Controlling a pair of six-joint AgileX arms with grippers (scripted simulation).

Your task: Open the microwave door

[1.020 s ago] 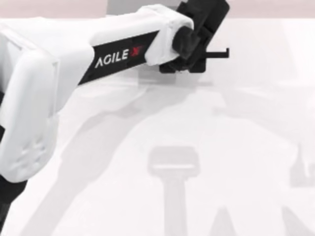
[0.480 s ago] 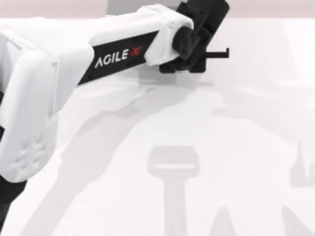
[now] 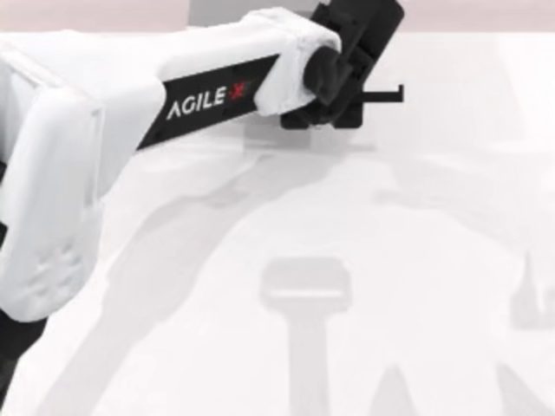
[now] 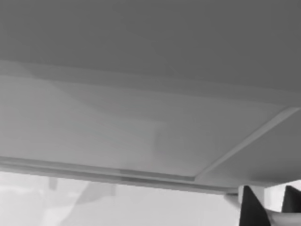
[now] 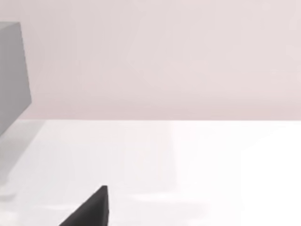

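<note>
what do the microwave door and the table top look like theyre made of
The microwave door, filling the left wrist view, looks like smooth matte grey plastic or painted metal: flat and even, with paler frame strips; which one is unclear. The table looks like a glossy white laminate, with soft shadows on it.

Left arm (image 3: 104,130) shell: white plastic look, smooth, slight sheen; black inset panel with printed white lettering. Left tool (image 3: 360,82): black, matt, hard plastic look. Bench (image 3: 390,260): white, smooth, faintly glossy, soft shadows carried on it. Microwave door (image 4: 141,127): grey, smooth, matt, seen close in left wrist view; lighter edge strip along frame. Microwave body (image 5: 11,75) in right wrist view: plain grey, matt. Back wall (image 5: 164,56): pale pink, flat, matt.
</note>
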